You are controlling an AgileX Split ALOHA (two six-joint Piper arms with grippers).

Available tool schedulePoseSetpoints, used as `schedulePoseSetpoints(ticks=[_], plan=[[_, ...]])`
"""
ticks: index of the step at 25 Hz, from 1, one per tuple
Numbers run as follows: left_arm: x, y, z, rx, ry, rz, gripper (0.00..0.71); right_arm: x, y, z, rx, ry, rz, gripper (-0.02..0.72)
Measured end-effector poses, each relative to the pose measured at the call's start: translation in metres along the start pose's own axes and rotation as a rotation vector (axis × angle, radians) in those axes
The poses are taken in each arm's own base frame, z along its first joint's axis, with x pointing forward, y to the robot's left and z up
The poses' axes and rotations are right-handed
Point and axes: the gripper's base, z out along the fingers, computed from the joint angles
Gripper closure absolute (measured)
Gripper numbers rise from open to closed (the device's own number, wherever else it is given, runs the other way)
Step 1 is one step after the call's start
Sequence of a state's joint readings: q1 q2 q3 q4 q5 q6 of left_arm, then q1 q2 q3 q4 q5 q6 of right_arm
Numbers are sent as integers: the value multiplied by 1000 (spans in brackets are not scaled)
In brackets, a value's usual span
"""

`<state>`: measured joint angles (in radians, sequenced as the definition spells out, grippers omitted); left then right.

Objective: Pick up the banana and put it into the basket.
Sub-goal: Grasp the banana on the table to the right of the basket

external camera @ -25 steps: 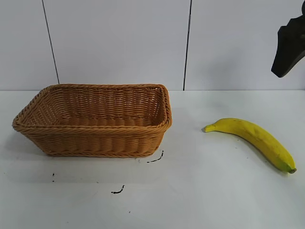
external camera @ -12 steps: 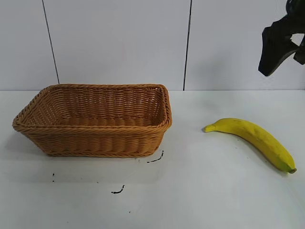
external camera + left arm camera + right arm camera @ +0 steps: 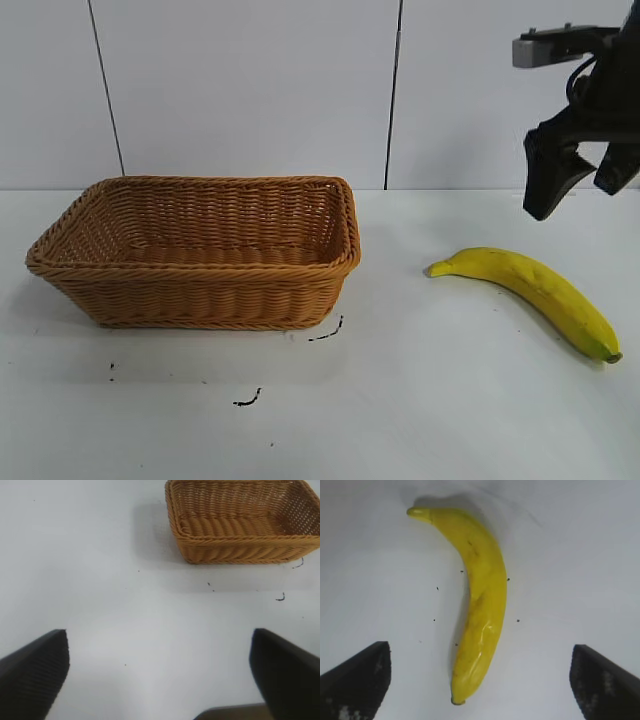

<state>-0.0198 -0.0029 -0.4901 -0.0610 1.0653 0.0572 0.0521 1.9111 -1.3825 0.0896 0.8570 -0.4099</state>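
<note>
The white tabletop point(image 3: 450, 420) fills the lower frame of the exterior view. The basket point(image 3: 200, 250) sits at centre left with nothing in it. At lower right, well apart from it, the banana point(image 3: 530, 290) lies flat, its long axis slanting from the stem at upper left down to the tip at lower right. Above it at upper right hangs the right gripper point(image 3: 580, 185), spread wide and holding nothing. The left gripper point(image 3: 160, 670), likewise wide apart and holding nothing, shows only in its wrist view.
</note>
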Motion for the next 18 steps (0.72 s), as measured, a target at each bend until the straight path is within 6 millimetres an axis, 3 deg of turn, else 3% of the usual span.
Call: schedulePoseSetpoints(ticks=[9, 18], plan=[[0, 0, 0, 0, 0, 0, 15, 5, -3, 68, -27, 82, 27, 8], [0, 0, 0, 0, 0, 0, 15, 6, -6, 91, -11, 81, 56, 8]])
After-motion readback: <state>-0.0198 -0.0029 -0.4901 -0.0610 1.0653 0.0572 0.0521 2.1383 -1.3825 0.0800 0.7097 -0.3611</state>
